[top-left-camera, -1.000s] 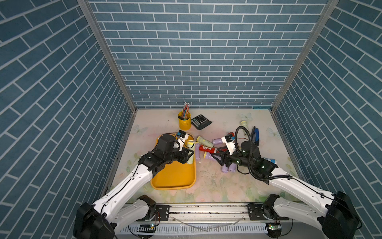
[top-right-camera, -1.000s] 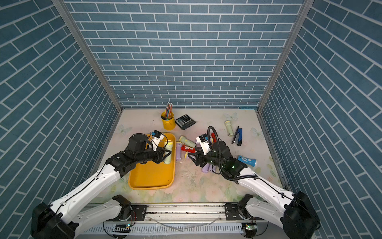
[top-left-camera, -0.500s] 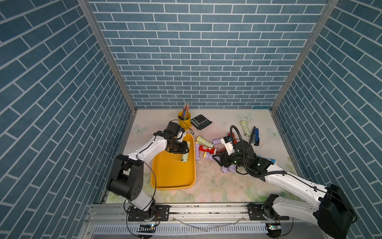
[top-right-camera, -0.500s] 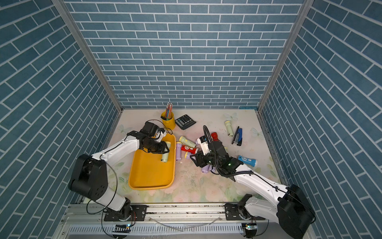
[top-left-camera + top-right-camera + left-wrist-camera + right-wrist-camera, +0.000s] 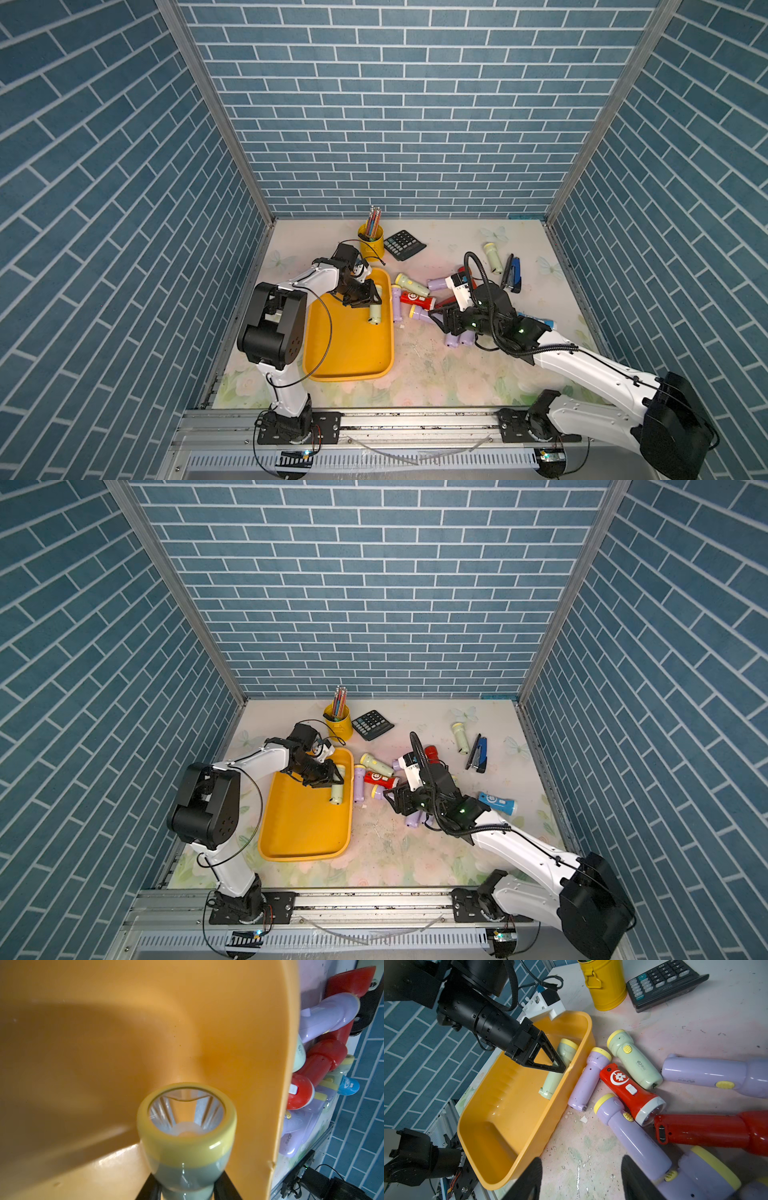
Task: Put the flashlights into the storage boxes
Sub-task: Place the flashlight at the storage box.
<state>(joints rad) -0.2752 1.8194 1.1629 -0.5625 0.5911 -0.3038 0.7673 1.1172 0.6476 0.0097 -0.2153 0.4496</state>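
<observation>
— Where's the left hand (image 5: 370, 300)?
— Left of centre in both top views, over the upper right part of the orange-yellow tray (image 5: 349, 365). It is clamped on a pale green flashlight (image 5: 374, 314). The left wrist view shows the yellow-rimmed head facing out over the tray floor, with black fingers (image 5: 148, 1190) on either side of the body.
— Is it resting on the tray?
— Can't tell. It lies close along the tray wall on the pile's side.
— And the right hand (image 5: 581, 1180)?
— Fingers apart, with only bare tabletop (image 5: 581, 1147) between them. It sits just right of centre, by the loose flashlights (image 5: 415, 298).
— What's in that heap?
— Lilac, red and pale green ones, touching and crossing, all outside the tray. One lilac flashlight (image 5: 588, 1078) lies just beside the tray wall. A blue flashlight (image 5: 496, 803) lies apart to the right. A second pale green flashlight (image 5: 493, 257) lies higher in the frame, beside the stapler (image 5: 514, 274).
</observation>
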